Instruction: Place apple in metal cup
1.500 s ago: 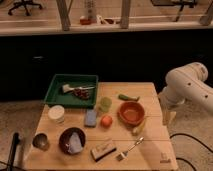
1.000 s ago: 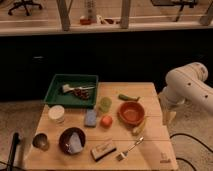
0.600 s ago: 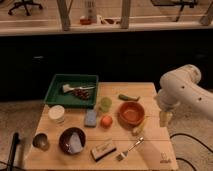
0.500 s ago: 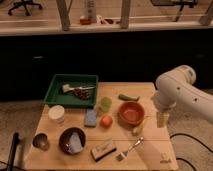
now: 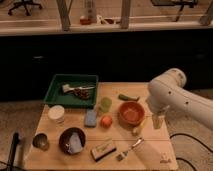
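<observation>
Apple (image 5: 105, 121), small, round, orange-red, resting mid-table (image 5: 152, 150); metal cup (image 5: 41, 141), small, shiny grey, upright, dark inside, at the near left corner, well apart from the apple; my gripper (image 5: 158, 121) hangs over the right edge.

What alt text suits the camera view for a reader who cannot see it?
On a wooden table, an apple sits beside an orange bowl, apart from the metal cup at the near left corner. The robot's gripper hangs by the right edge, touching neither.
</observation>
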Tool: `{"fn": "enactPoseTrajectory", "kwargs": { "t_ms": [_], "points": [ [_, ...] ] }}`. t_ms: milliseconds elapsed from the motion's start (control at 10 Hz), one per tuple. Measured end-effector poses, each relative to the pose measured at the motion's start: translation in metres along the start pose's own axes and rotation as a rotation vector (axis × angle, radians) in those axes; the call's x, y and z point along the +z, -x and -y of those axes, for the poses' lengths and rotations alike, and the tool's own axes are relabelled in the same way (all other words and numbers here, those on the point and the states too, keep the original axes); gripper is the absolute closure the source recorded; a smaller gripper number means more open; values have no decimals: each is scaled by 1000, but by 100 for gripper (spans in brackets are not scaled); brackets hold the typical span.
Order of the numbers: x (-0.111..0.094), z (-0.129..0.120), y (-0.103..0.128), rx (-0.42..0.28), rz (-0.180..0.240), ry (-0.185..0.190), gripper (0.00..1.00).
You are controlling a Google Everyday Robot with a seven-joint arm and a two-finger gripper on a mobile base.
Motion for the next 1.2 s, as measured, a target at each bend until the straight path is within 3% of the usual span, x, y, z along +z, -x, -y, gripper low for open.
{"fn": "enactPoseTrajectory", "kwargs": {
  "t_ms": [1200],
  "points": [
    [19,12,46,-218,-38,-16,20]
  ]
}}
